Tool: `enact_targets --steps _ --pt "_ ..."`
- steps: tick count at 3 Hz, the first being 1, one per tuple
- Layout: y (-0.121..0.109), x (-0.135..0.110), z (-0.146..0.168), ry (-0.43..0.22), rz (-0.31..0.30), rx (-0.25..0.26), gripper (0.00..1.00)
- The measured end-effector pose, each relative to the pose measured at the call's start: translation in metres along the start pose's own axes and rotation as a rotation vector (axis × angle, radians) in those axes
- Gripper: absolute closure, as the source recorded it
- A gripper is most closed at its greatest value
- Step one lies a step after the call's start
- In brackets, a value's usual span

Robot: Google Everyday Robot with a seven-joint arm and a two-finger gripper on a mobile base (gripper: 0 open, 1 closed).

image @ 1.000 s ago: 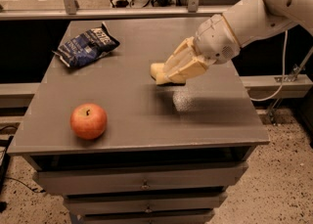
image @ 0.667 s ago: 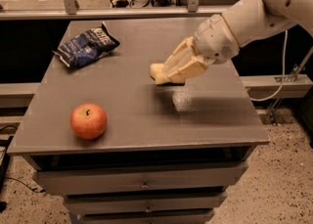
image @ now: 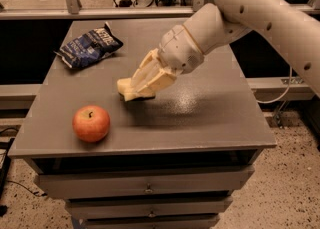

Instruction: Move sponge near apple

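Gray tabletop, with drawers underneath.

Near the front left edge: a round red apple, stem up, sitting alone.

At the back left: a dark blue chip bag, crinkled, lying flat.

Reaching in from the top right: a big white arm, bent down toward the middle of the tabletop.

At the end of the arm: the gripper, pointing down and to the left, very low over the tabletop.

Pale yellow fingers pinching a pale yellow sponge, with the sponge poking out to the left past the tips. Nearly the same colour, so hard to tell the edge of one from the edge of the other.

A dark shadow right under the sponge. Touching the tabletop or just above it? Cannot tell.

Sponge near the middle of the tabletop, behind the apple and a little to its right. Near the apple but apart from it, with bare gray tabletop in between.

Chip bag farther back and to the left of the sponge, also apart from it.
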State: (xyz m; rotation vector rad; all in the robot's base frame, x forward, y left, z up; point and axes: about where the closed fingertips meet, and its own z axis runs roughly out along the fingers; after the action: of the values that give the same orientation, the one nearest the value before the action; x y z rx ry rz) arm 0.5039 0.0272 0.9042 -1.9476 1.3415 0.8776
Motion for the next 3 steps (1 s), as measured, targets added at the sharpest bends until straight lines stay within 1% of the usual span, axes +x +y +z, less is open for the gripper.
enact_targets --steps 1,2,3 --pt "0.011 -0.017 0.041 -0.061 -0.037 -0.088 1.00" --pt "0.022 -0.022 0.063 -0.092 -0.059 -0.135 1.00" --pt "0.026 -0.021 0.068 -0.092 -0.078 -0.157 1.00"
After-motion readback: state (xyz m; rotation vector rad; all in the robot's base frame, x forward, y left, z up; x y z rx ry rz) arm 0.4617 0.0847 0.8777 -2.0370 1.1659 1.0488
